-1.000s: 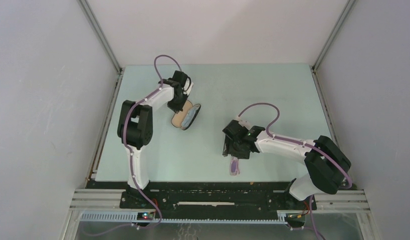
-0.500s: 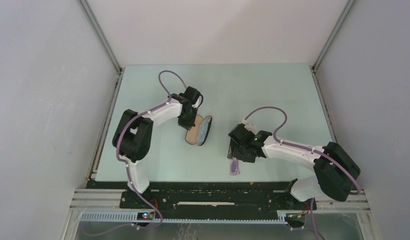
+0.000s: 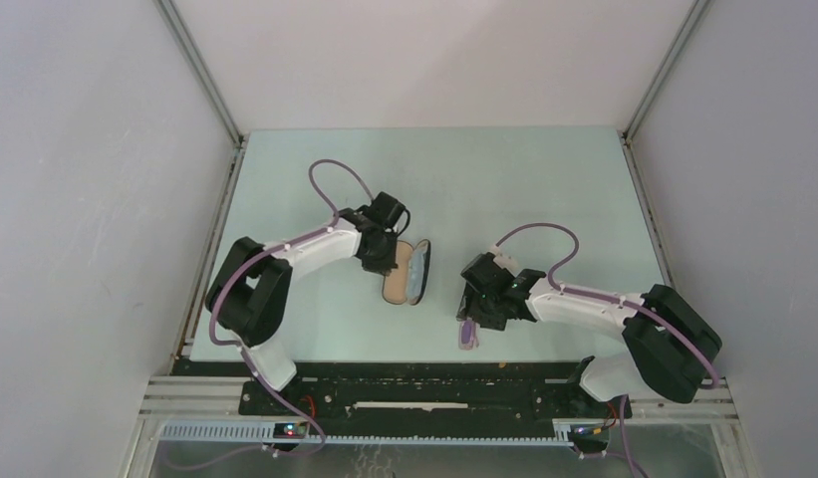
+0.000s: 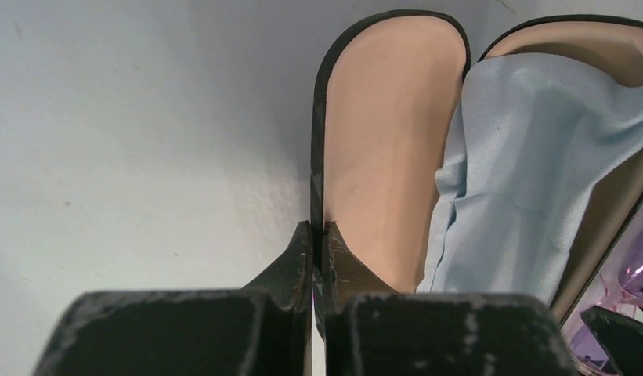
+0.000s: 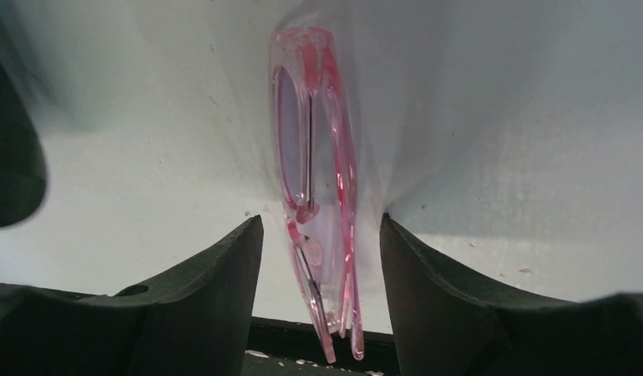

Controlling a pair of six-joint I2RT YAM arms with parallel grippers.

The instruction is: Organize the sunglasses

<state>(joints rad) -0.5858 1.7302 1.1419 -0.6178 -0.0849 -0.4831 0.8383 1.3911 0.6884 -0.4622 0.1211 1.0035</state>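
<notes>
The sunglasses [image 5: 314,168] lie folded on the table near its front edge, pink translucent frame and pale lenses; they also show in the top view [image 3: 468,336]. My right gripper [image 5: 322,235] is open and straddles them, with a gap on each side. It shows in the top view [image 3: 473,321] too. My left gripper [image 4: 318,229] is shut on the left rim of the open black case [image 4: 381,125], which has tan lining and holds the light blue cloth [image 4: 521,172]. In the top view the case [image 3: 409,277] lies just left of the sunglasses.
The pale green table [image 3: 544,189] is walled by grey panels on three sides. A black rail [image 3: 424,370] runs along the front edge, just in front of the sunglasses. A dark blurred shape [image 5: 12,157] sits at the left of the right wrist view.
My left gripper has dragged the case nearer and to the right, toward the sunglasses. My right gripper has shifted slightly nearer, over the sunglasses.
</notes>
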